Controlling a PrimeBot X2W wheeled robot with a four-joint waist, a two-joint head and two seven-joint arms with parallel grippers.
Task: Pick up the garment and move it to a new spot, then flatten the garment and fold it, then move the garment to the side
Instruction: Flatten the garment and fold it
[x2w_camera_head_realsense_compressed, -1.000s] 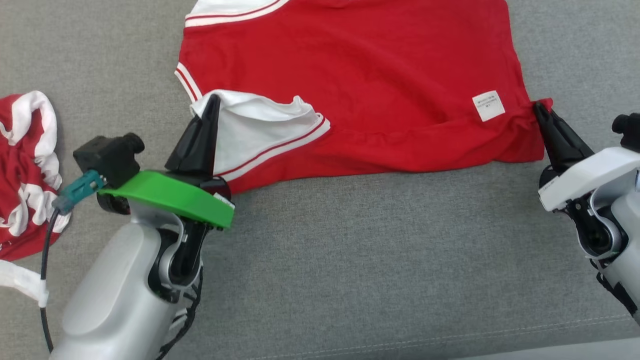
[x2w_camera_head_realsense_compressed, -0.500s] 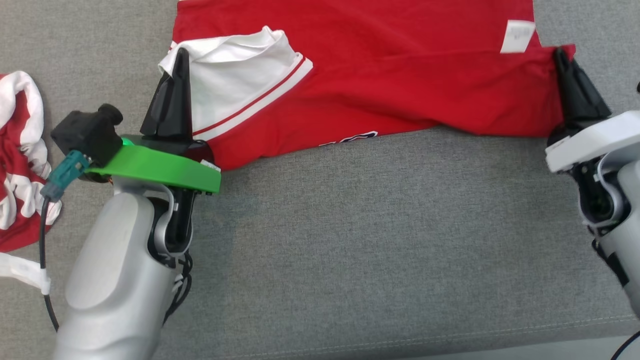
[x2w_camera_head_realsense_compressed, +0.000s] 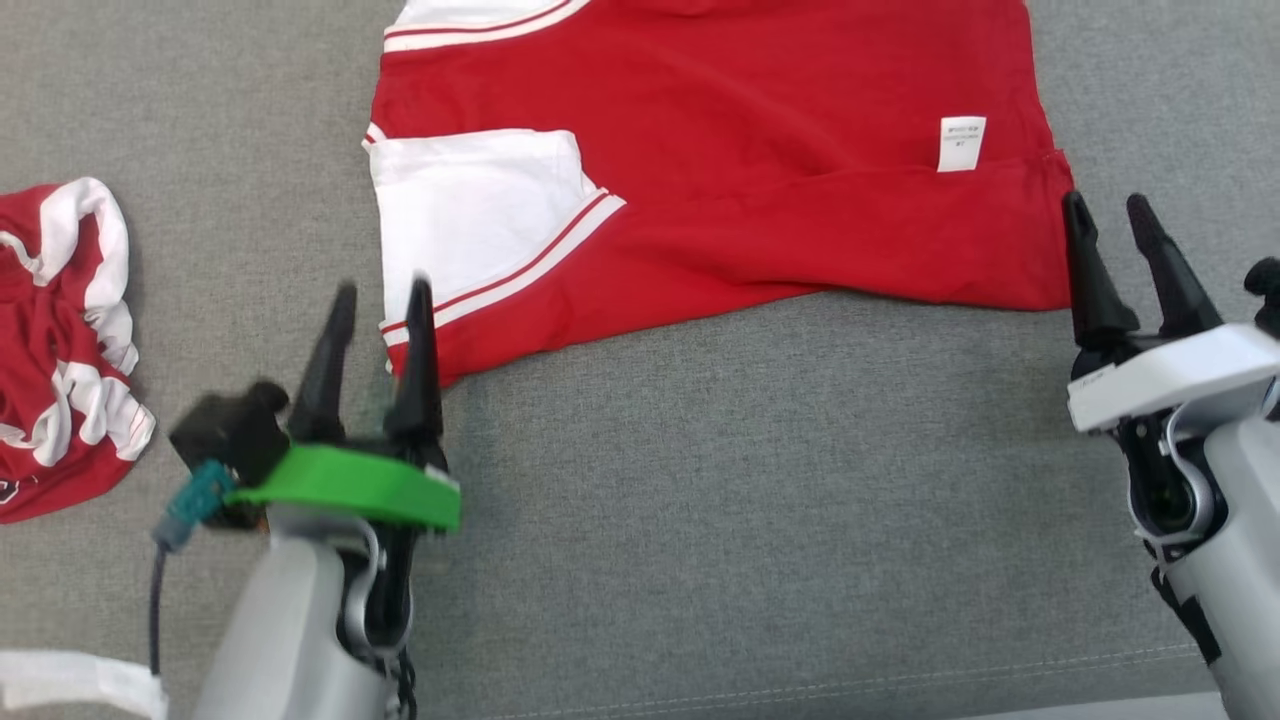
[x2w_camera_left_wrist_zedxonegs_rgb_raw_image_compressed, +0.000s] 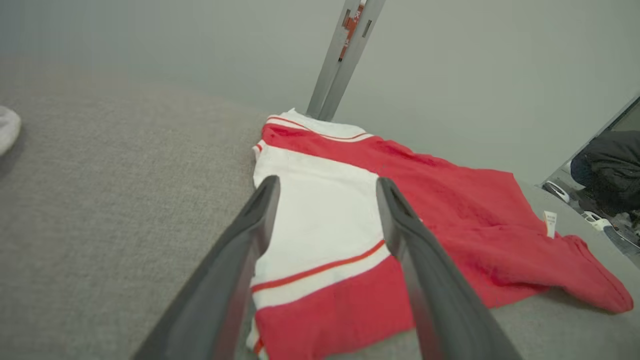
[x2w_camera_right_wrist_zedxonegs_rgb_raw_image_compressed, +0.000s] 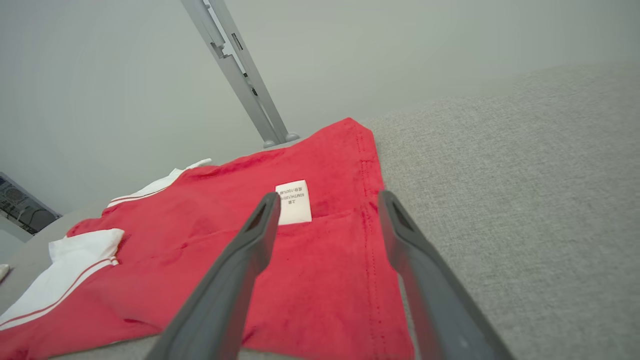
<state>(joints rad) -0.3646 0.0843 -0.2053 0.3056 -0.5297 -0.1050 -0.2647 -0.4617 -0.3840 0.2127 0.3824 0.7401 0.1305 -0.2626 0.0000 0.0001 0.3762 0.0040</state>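
Two grippers stand with fingers spread wide, each holding nothing. The red garment (x2w_camera_head_realsense_compressed: 760, 130) lies flat on the grey cushion (x2w_camera_head_realsense_compressed: 760, 500). Its near edge slants from the white sleeve (x2w_camera_head_realsense_compressed: 470, 210) on the left to the corner below the care label (x2w_camera_head_realsense_compressed: 960, 143) on the right. Bare cushion stretches broad between that edge and the robot. The left gripper (x2w_camera_head_realsense_compressed: 382, 288) points up at the sleeve's lower corner, and the right gripper (x2w_camera_head_realsense_compressed: 1106, 199) stands just beside the right corner. A crumpled red-and-white garment (x2w_camera_head_realsense_compressed: 60, 340) lies well apart at far left.
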